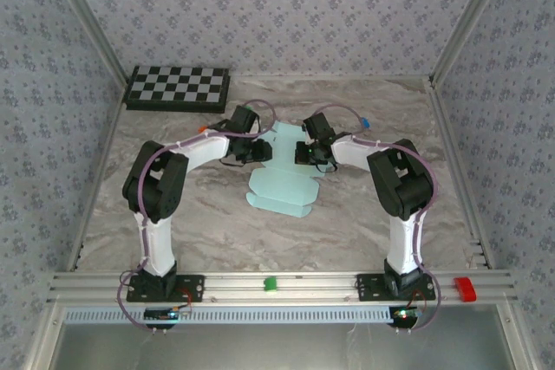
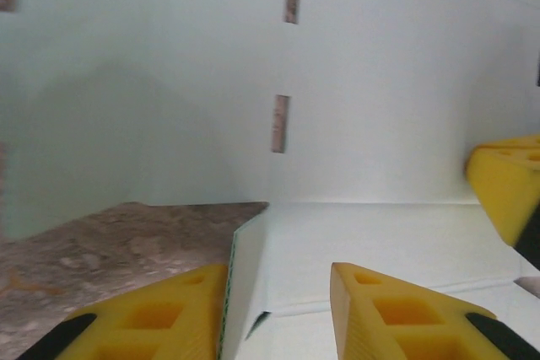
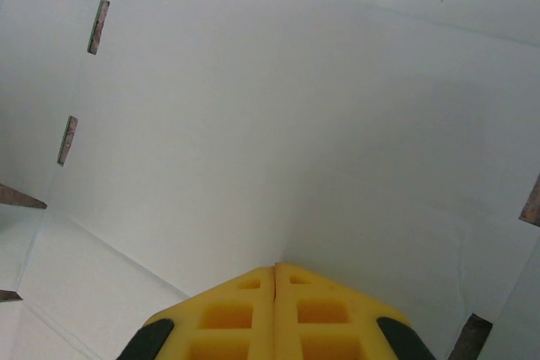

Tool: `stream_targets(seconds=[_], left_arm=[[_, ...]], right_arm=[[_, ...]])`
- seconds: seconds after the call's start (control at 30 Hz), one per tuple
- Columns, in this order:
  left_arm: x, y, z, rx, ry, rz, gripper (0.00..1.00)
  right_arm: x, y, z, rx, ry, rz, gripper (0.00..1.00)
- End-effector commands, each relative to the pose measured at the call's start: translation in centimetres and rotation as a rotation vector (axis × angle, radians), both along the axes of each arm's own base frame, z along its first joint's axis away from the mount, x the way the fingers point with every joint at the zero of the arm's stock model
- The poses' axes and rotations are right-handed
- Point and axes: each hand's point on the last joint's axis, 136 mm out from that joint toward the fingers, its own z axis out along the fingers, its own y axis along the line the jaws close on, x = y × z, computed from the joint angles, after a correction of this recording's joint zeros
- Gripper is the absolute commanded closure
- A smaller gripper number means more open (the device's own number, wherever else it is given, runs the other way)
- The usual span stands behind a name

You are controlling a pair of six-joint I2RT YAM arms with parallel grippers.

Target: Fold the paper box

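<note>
The paper box point(image 1: 279, 181) is a pale aqua die-cut sheet lying in the middle of the marble table, its far part flat between the two arms. My left gripper point(image 1: 259, 152) is at the sheet's left side. In the left wrist view my left gripper point(image 2: 274, 271) is open, and a raised side flap point(image 2: 245, 276) stands on edge against the inside of its left finger. A wide panel with slots point(image 2: 280, 124) lies flat beyond. My right gripper point(image 1: 305, 155) is shut, with my right gripper's point(image 3: 276, 267) tips against the bare card point(image 3: 278, 124); nothing shows between them.
A black-and-white checkerboard point(image 1: 178, 87) lies at the back left. A small orange block point(image 1: 205, 128) and a blue block point(image 1: 365, 119) sit near the arms' wrists. A green block point(image 1: 270, 283) and a red block point(image 1: 465, 288) rest on the front rail. Patterned walls close in three sides.
</note>
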Motion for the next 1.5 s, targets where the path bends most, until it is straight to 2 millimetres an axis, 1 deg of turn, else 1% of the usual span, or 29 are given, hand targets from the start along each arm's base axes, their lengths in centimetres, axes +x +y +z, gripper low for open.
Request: stream_targets(seconds=[0.0,0.27,0.43,0.57,0.67,0.77,0.8,0.87,0.93,1.0,1.07,1.1,1.13,1.17,1.23,1.33,1.47], left_arm=[[0.0,-2.0,2.1,-0.039,-0.053,-0.068,0.64],[-0.5,-3.5,0.7,-0.004,-0.020,-0.105,0.64],[-0.4,-3.2,0.8,0.024,-0.027,-0.097,0.63],[0.1,-1.9,2.2,0.081,-0.081,-0.064,0.62],[0.4,-0.7,3.8,0.122,-0.139,-0.034,0.60],[0.2,-0.1,5.3,0.147,-0.184,-0.032,0.60],[0.0,0.1,5.6,0.153,-0.190,-0.035,0.65],[-0.5,-0.1,6.1,0.154,-0.196,-0.051,0.79],[-1.4,-0.4,6.0,0.159,-0.192,-0.063,0.93],[-2.3,-0.8,5.6,0.162,-0.177,-0.072,1.00],[-3.2,-1.5,5.1,0.162,-0.160,-0.082,1.00],[-3.7,-2.0,4.7,0.160,-0.151,-0.088,1.00],[-4.2,-2.5,4.2,0.160,-0.141,-0.094,1.00],[-4.6,-2.9,3.8,0.157,-0.132,-0.096,1.00],[-5.4,-3.7,2.7,0.147,-0.110,-0.100,1.00],[-6.2,-4.4,1.1,0.147,-0.083,-0.103,1.00],[-6.7,-4.2,-0.7,0.175,-0.058,-0.107,1.00]], right_arm=[[-3.5,-1.3,-4.3,-0.080,0.158,-0.002,1.00],[-3.6,-1.2,-4.4,-0.077,0.163,-0.003,1.00],[-3.6,-1.2,-4.3,-0.076,0.160,-0.005,1.00],[-3.4,-1.3,-3.5,-0.072,0.145,-0.010,1.00],[-3.2,-1.3,-2.4,-0.062,0.121,-0.018,1.00],[-2.7,-1.1,-0.8,-0.042,0.083,-0.018,0.98],[-2.5,-0.8,-0.2,-0.029,0.063,-0.013,0.97],[-2.2,-0.6,0.8,-0.009,0.034,-0.007,0.95],[-1.9,-0.6,1.7,0.000,0.008,-0.004,0.92],[-1.6,-0.6,2.5,0.001,-0.007,-0.001,0.91],[-1.3,-0.7,3.0,-0.002,-0.014,0.003,0.89],[-1.3,-1.0,2.9,-0.011,-0.010,0.003,0.88],[-0.5,-0.8,3.9,-0.005,-0.033,0.005,0.88],[-0.2,-0.9,4.1,-0.009,-0.037,0.007,0.87],[0.4,-1.3,3.9,-0.025,-0.034,0.014,0.83],[1.2,-1.6,3.4,-0.049,-0.018,0.039,0.81],[1.6,-1.8,2.2,-0.067,0.013,0.051,0.82]])
